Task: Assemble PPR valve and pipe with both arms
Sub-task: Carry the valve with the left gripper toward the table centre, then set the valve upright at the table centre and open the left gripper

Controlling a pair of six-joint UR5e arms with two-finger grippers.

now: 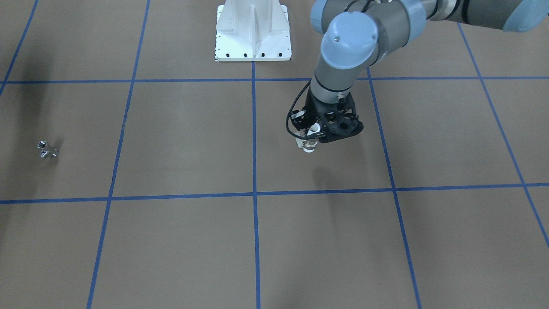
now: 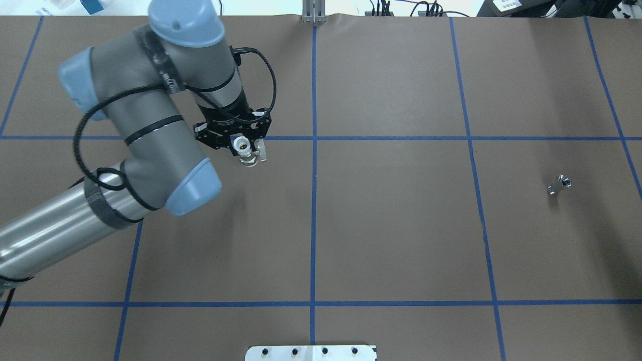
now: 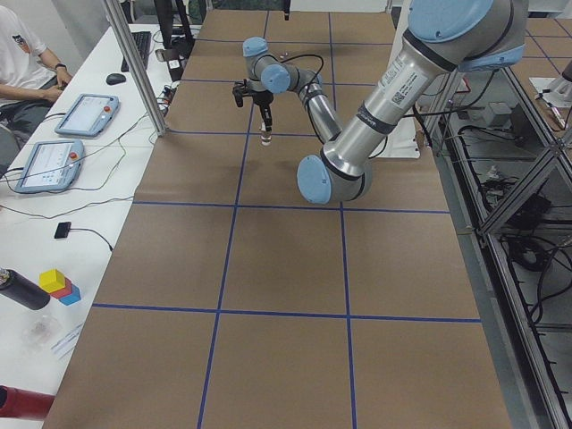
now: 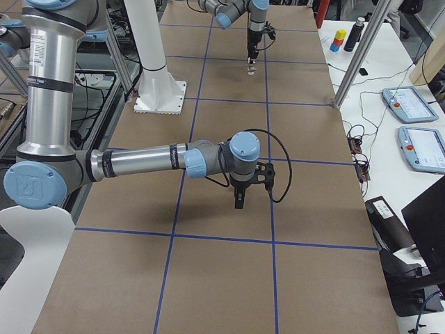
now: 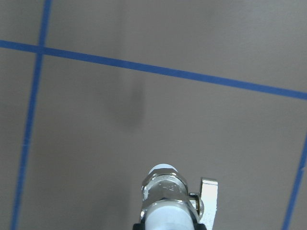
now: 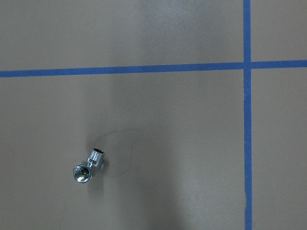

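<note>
My left gripper [image 1: 310, 136] is shut on the PPR valve [image 1: 309, 144] and holds it upright above the table, left of the middle line in the overhead view [image 2: 248, 155]. The left wrist view shows the valve's white end, metal band and side lever [image 5: 168, 191]. The pipe [image 1: 47, 149], a small chrome fitting, lies alone on the table at the far right of the overhead view [image 2: 558, 185] and shows in the right wrist view [image 6: 88, 166]. My right gripper [image 4: 240, 200] hangs over the table in the exterior right view and at the top edge of the left one; I cannot tell whether it is open or shut.
The brown table cover bears a grid of blue tape lines [image 2: 313, 200]. The white bolted pedestal [image 1: 253, 32] stands at the robot's edge. Operator desks with tablets [image 4: 410, 104] run along the far side of the table.
</note>
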